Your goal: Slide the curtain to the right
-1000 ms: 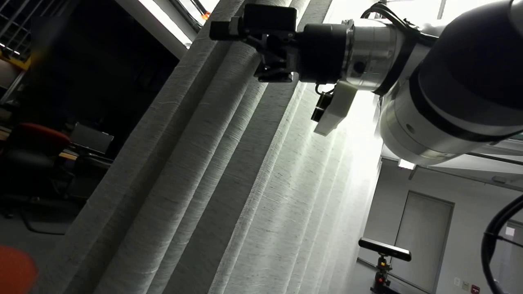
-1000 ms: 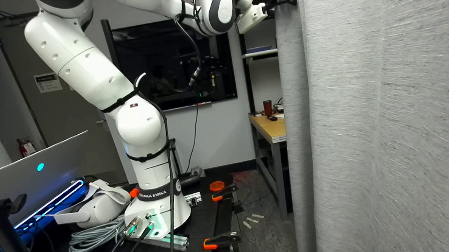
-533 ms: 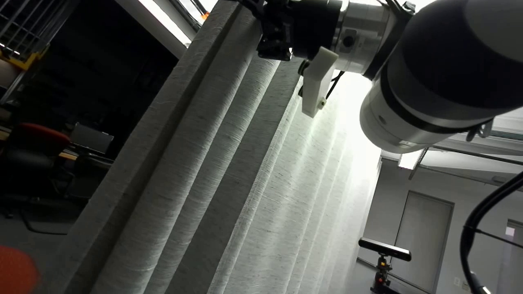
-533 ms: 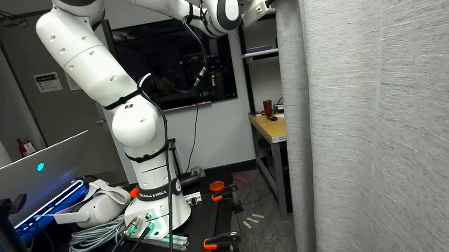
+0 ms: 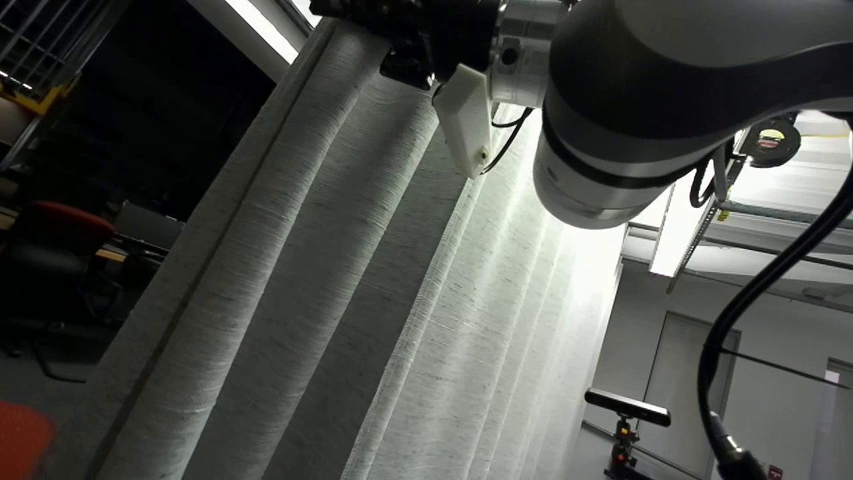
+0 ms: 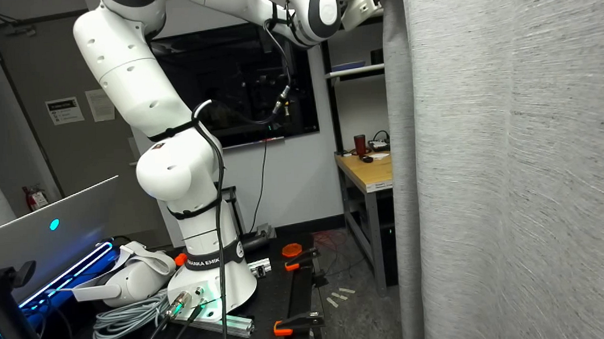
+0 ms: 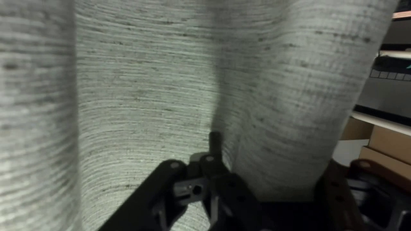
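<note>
The tall grey-white curtain [image 5: 313, 247] hangs in long folds and shows in both exterior views, filling the right side of an exterior view [image 6: 506, 171]. It also fills most of the wrist view [image 7: 144, 80]. My gripper [image 7: 276, 160] is open, with a thick fold at the curtain's edge between its spread fingers. The left finger's tip presses against the inner side of the fold; the right finger's tip is partly hidden by fabric. In an exterior view my gripper [image 5: 373, 40] is at the top edge of the picture, against the upper curtain, partly cut off.
A wooden workbench [image 6: 366, 172] with a red cup [image 6: 360, 144] stands beyond the curtain's edge. A camera on a stand [image 5: 626, 407] is at the lower right. Shelves and boxes [image 7: 388, 144] show right of the curtain. A black cable [image 5: 753, 293] hangs from my arm.
My gripper has moved up and to the left in an exterior view, and to the right in the other. The curtain's free edge has shifted the same way, and its folds have changed shape.
</note>
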`<state>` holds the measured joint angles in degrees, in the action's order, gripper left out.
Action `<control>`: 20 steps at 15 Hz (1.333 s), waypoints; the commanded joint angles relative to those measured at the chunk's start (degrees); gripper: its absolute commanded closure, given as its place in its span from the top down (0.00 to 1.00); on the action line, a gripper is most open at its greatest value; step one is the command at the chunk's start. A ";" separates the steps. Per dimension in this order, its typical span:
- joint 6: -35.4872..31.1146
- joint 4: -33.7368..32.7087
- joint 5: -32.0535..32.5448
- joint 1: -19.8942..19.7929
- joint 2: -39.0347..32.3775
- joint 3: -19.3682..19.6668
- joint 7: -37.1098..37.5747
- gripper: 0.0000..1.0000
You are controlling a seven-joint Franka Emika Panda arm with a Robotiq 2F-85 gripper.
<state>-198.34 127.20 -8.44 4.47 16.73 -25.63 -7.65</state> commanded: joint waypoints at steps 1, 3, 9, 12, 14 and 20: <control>-1.83 -3.01 -2.41 -6.92 -1.58 -5.60 -1.54 0.20; -1.63 -3.60 -2.89 -10.46 -1.11 -7.83 -1.35 0.05; 0.14 -6.49 -4.02 -22.22 -1.27 -12.35 -1.60 0.01; 2.44 -8.46 -4.65 -31.34 -2.30 -14.65 -1.94 0.01; 4.05 -9.85 -5.18 -38.83 -2.92 -16.68 -2.00 0.01; 10.82 -16.38 -4.01 -64.01 -4.13 -24.32 0.89 0.01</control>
<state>-191.78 114.60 -11.76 -48.26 14.16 -45.18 -7.46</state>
